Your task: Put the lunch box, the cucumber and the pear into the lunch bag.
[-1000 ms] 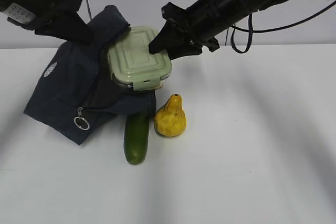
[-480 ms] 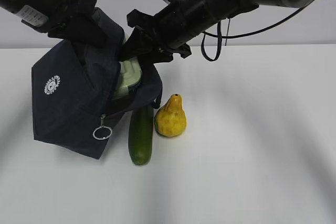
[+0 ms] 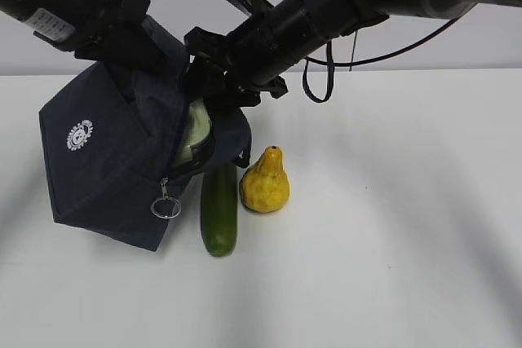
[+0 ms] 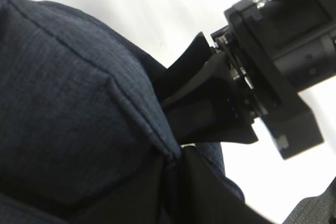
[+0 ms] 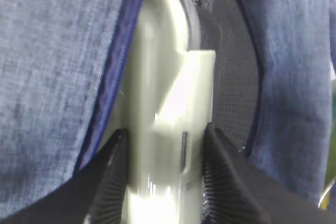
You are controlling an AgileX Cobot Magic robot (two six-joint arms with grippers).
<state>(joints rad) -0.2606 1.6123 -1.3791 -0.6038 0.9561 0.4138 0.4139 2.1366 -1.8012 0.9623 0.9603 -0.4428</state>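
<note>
Cucumber (image 3: 218, 209) between lunch bag (image 3: 114, 169), pear (image 3: 264, 181)

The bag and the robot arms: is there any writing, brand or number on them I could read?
Lunch bag: a small round white logo on its side, too small to read.
Left arm: a white sticker with dark marks, too blurred to read.
Lunch box, cucumber, pear: no text visible.
Both wrist views: no text visible.
</note>
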